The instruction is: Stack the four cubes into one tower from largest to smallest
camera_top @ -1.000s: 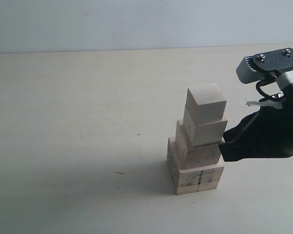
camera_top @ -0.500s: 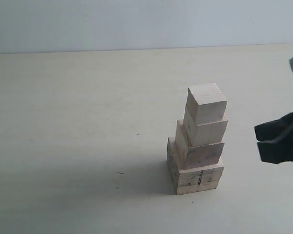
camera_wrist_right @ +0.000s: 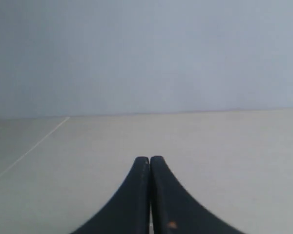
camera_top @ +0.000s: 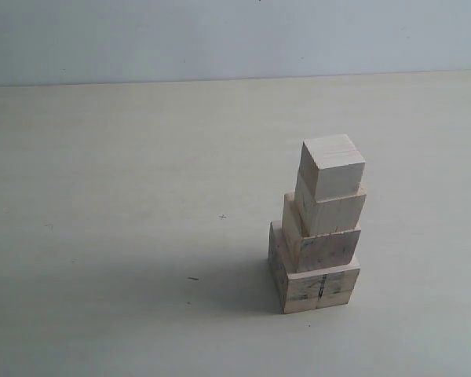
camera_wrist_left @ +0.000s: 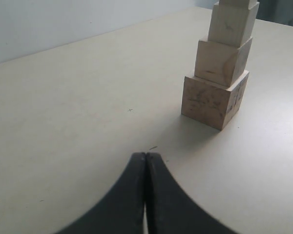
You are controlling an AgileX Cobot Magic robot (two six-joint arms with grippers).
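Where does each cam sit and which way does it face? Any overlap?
Exterior: off the arms, raised, looking down on the table and the tower; no gripper in view.
Left wrist: low over the table, facing the tower past the left gripper, jaws shut.
Right wrist: facing across the table to the wall past the right gripper, jaws shut.
Shared: exterior and left wrist both show the tower.

The table [camera_top: 102, 196] is pale beige, matte and smooth, with a few small dark specks [camera_top: 222, 217]. Ahead of the right gripper [camera_wrist_right: 149, 159], its far edge meets a plain light grey-blue wall [camera_wrist_right: 146, 53]. Lighting is soft and diffuse; shadows are faint.
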